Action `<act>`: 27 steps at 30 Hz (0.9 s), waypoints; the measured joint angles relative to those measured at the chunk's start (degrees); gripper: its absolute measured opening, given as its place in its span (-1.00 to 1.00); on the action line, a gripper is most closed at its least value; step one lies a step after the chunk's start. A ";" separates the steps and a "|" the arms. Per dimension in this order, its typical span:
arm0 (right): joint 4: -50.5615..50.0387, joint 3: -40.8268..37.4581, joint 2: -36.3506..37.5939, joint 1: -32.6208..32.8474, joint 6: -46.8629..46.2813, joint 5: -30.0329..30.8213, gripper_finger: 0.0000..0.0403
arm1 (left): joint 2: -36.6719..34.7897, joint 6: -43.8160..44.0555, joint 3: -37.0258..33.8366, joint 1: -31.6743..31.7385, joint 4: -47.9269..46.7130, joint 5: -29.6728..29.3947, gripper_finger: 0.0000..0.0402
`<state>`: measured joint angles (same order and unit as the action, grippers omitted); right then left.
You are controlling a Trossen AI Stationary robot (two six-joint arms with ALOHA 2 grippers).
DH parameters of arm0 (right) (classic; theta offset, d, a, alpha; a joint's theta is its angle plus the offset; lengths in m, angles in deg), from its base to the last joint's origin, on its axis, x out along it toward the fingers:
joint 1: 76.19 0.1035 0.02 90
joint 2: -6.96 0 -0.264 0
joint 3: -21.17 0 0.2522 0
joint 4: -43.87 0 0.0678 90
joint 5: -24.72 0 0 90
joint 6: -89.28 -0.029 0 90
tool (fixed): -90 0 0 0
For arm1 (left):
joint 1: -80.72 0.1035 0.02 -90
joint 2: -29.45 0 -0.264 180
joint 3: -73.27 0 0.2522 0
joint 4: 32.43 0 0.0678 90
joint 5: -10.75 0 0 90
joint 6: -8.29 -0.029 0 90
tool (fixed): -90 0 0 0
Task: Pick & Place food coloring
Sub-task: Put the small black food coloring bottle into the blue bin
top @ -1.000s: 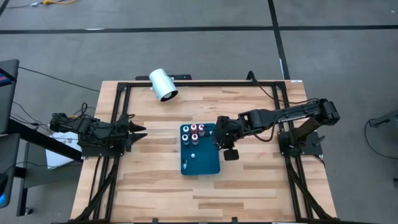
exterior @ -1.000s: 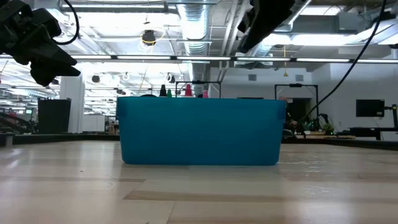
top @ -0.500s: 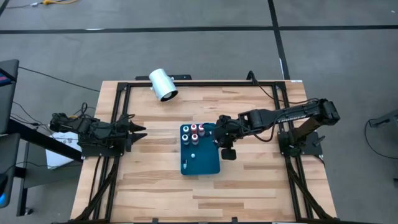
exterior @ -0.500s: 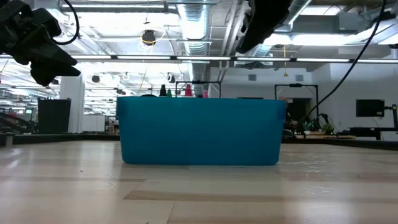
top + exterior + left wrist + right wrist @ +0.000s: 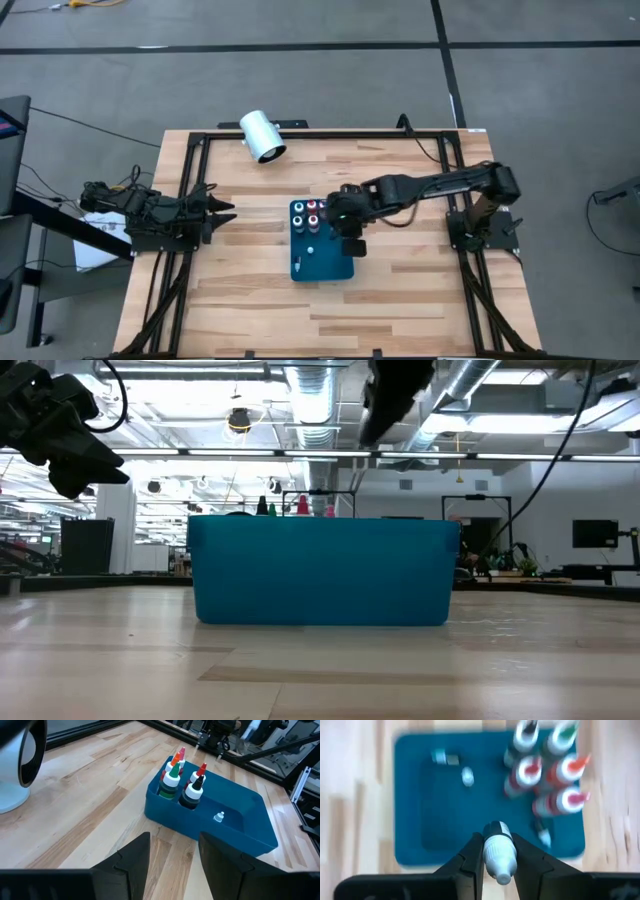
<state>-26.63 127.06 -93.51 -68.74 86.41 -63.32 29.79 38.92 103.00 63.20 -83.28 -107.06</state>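
The food coloring bottles (image 5: 312, 211) stand upright in a cluster at the far end of the blue tray (image 5: 322, 262). In the left wrist view the bottles (image 5: 181, 782) have white shoulders and red, orange, green and black tips. My right gripper (image 5: 342, 222) hovers over the tray's right half, shut on one more small bottle (image 5: 498, 851). My left gripper (image 5: 172, 862) is open and waits at the table's left edge (image 5: 215, 212), pointing at the tray. A tiny white piece (image 5: 467, 776) lies on the tray floor. My right gripper pinches a small bottle between its two fingers, which sit on either side of its white cap (image 5: 497, 854). The fingers come from above, pointing down. The bottle lies along them, its dark end (image 5: 494, 827) toward the tray, lifted clear above the tray floor.
A large white cylinder (image 5: 262, 136) lies on its side near the table's far-left corner. Black frame rails (image 5: 300, 133) run along the table's edges. Bare wood lies near and to both sides of the tray. In the low view the tray wall (image 5: 320, 572) hides the bottles' bodies.
My right gripper has moved toward the table's left, from beside the tray's right edge to above the tray's right half, carrying the bottle. The left arm, the tray and the standing bottles have kept still.
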 joint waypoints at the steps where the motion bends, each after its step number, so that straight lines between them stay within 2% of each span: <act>1: -2.98 2.09 -1.88 0.00 0.51 -0.02 -0.65 | 0.00 0.02 0.00 -0.02 -0.01 0.00 -0.20; 4: -6.01 7.82 -7.37 -0.09 2.71 -0.17 -0.65 | 0.00 0.04 0.02 -0.01 -0.47 0.10 -0.20; 8: -6.42 11.33 -10.63 -0.13 4.47 -1.13 -0.65 | 0.00 0.19 0.02 -0.02 -0.82 0.13 -0.20; 17: -5.08 11.54 -11.51 -2.17 3.30 -4.41 -0.65 | 0.00 0.37 0.02 -0.02 -0.77 0.01 -0.20; 27: 0.18 11.59 -17.77 -2.67 2.19 -10.81 -0.65 | 0.08 0.41 0.02 -0.02 -0.83 -0.11 -0.20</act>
<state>-26.45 138.65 -111.27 -71.41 88.60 -74.14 29.87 39.34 103.02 63.18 -84.11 -107.18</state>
